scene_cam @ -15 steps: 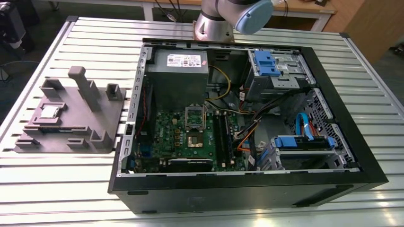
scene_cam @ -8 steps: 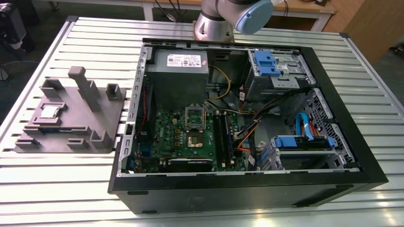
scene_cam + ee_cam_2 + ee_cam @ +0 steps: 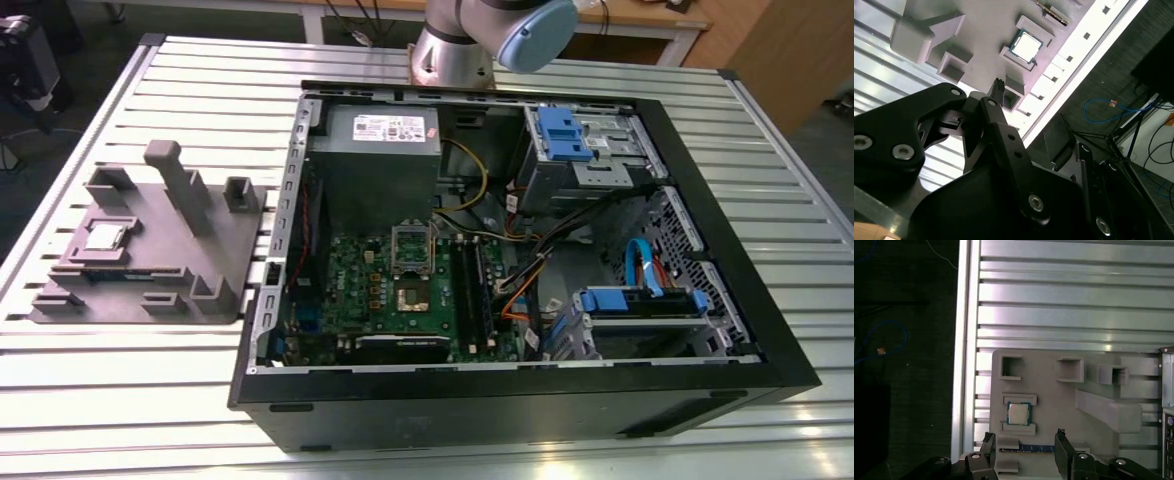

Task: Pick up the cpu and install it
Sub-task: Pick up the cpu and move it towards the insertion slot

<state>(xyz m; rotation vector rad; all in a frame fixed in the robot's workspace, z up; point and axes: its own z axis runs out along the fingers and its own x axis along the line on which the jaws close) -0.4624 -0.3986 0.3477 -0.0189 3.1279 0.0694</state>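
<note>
Currently cpu (image 3: 1017,413) is seated in the grey fixture (image 3: 1054,407); jaws are spread open, empty. If misaligned, fixture walls could be struck, cpu tilted.

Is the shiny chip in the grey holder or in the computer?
In the holder. The cpu lies flat in a pocket of the holder, beside the case; the open pincer is empty.

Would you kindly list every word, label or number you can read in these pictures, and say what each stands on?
None can be read.
White label on the power supply: print too small to read.
Top of the cpu: no marking legible.
Motherboard: nothing legible.
</note>
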